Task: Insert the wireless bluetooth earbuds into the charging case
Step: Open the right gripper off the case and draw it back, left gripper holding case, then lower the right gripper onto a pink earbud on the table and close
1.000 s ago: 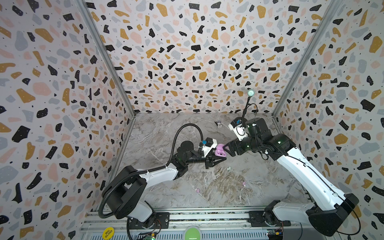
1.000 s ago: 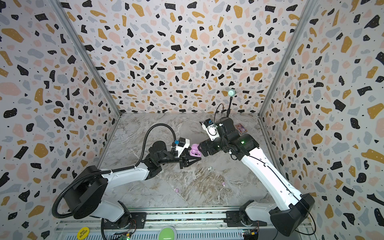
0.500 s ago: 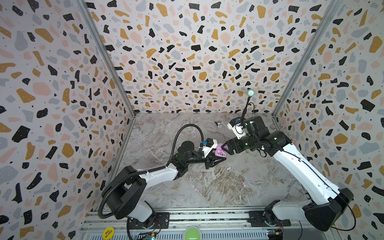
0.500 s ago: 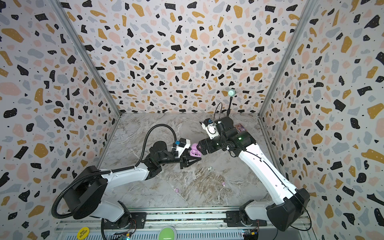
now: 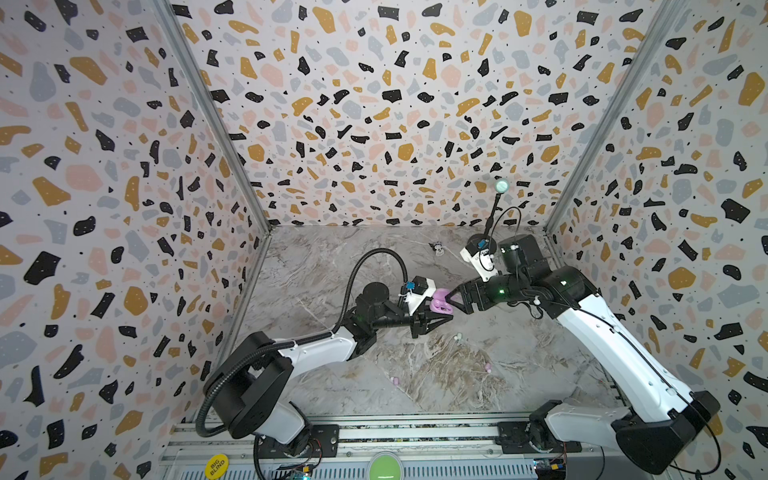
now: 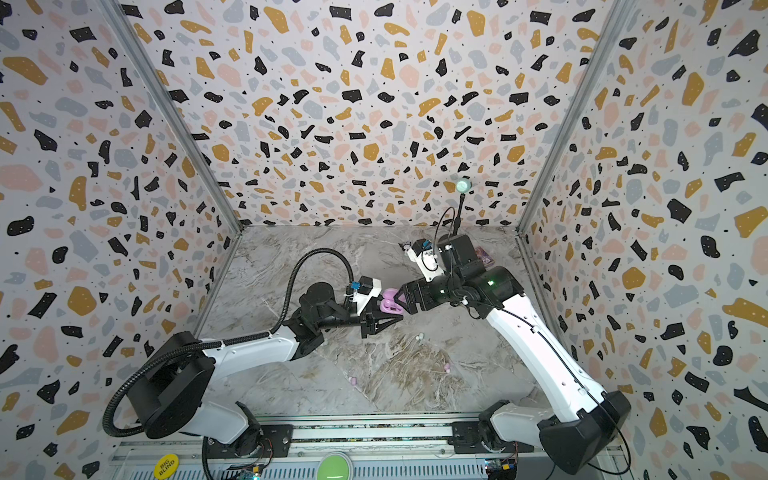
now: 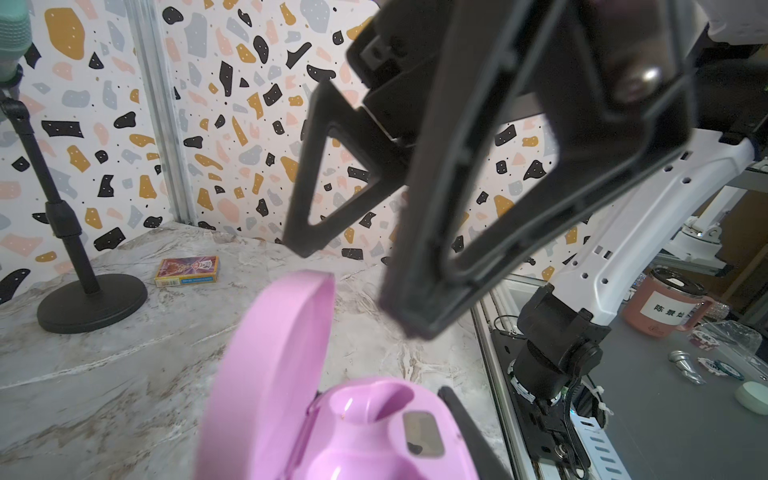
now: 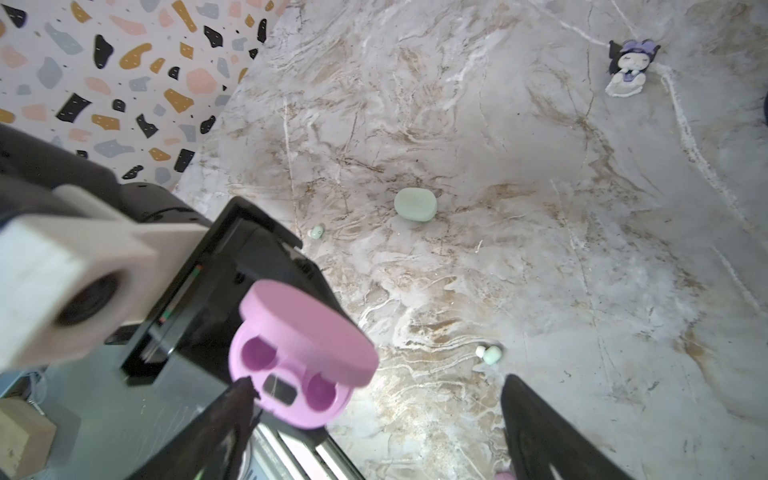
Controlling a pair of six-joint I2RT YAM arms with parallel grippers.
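The left claw (image 5: pixel 442 313) is squeezed tight on the pink charging case (image 5: pixel 440 304) and holds it up off the table (image 5: pixel 332 266), near the middle. The right claw (image 5: pixel 457 300) is wide open and holds nothing. Its tips are right next to the case, but I cannot tell if one touches it. The lid (image 7: pixel 282 353) of the case is flipped up, and the two round holes (image 8: pixel 259 353) inside are both empty, so no earbud is in yet. A closed mint case (image 8: pixel 415 205) sits on the table too. All the earbuds are down on the table, lower than both claws. A mint earbud (image 8: pixel 490 354) lies just in front of the claws, toward the robot, and a second mint earbud (image 8: pixel 316 232) seems to lie near where the left claw hangs. A pink earbud (image 5: pixel 487 366) lies further to the front on the right arm's side, and the other pink earbud (image 5: pixel 395 380) lies further to the front on the left arm's side. I think the pink ones go in the pink case. The left claw is busy, so the empty right claw should do the picking, and it is nearer to the pink earbud on its own side. It would need to back away from the case, then go down and toward the front. The earbuds are too tiny to see which way they point.
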